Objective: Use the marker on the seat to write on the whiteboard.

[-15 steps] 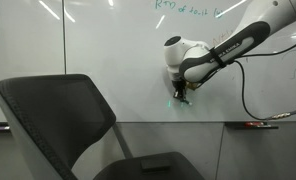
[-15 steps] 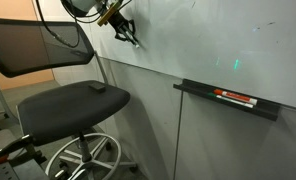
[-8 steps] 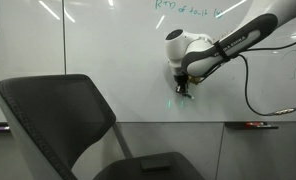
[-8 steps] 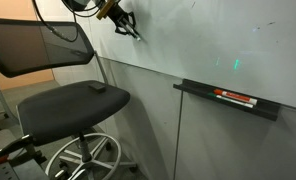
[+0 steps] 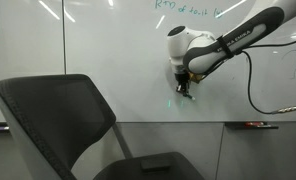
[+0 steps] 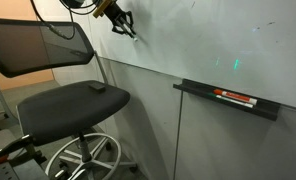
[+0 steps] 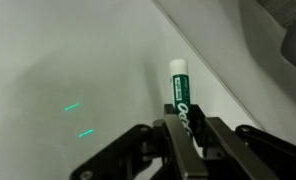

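Far left of the wrist view: two short green strokes (image 7: 78, 118) on the whiteboard (image 7: 58, 50). Right of them, standing up the middle of the frame: the marker (image 7: 181, 92), with a green barrel and white lettering down its side. Jaws clamped on its near end, one on either side. Far end pointed at the board; impossible to tell whether touching.

In an exterior view, from the left: a black mesh-backed chair (image 5: 58, 115), then the white arm (image 5: 228, 45) reaching in from the right, marker held close to the board just above a faint green mark (image 5: 178, 107).

In an exterior view, a small dark object (image 6: 94, 87) on the seat (image 6: 68, 105); well to the right, a pen tray (image 6: 203, 90) holding another marker (image 6: 233, 96).
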